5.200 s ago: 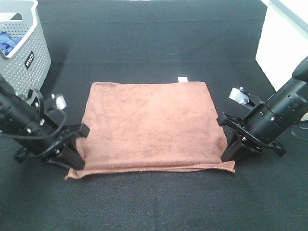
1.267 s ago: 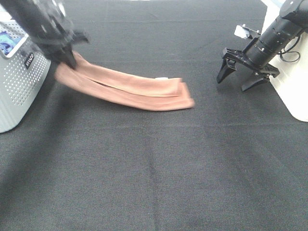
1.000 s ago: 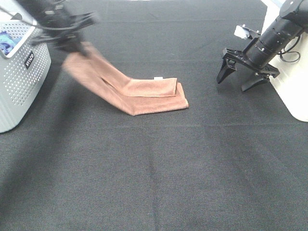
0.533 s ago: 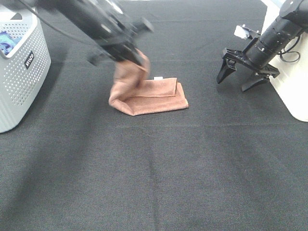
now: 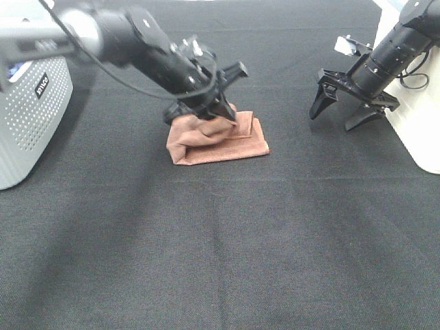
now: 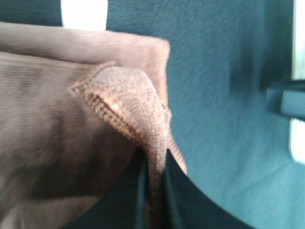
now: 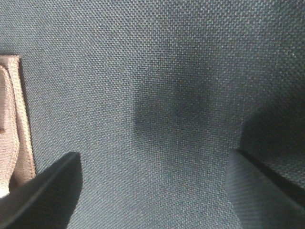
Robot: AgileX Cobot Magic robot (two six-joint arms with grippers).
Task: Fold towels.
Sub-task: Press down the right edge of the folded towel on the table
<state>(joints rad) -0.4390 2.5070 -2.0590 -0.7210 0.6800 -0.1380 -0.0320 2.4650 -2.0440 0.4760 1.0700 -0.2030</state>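
Observation:
A brown towel (image 5: pixel 218 137) lies folded into a small stack on the black table, at centre left in the exterior high view. My left gripper (image 5: pixel 218 110) reaches across over the stack and is shut on the towel's free end, which it holds just above the lower layers. The left wrist view shows the pinched towel corner (image 6: pixel 128 100) up close over the folded layers. My right gripper (image 5: pixel 342 115) is open and empty, hovering at the right beside a white box. The right wrist view shows its spread fingers (image 7: pixel 45 191) and the towel's edge (image 7: pixel 14 138).
A grey perforated basket (image 5: pixel 31 110) with a blue item inside stands at the left edge. A white box (image 5: pixel 419 103) stands at the right edge, close to my right arm.
My left gripper has carried the towel's end from the left near the basket rightward and down over the stack, folding it shorter. The right arm has not moved in the last second.

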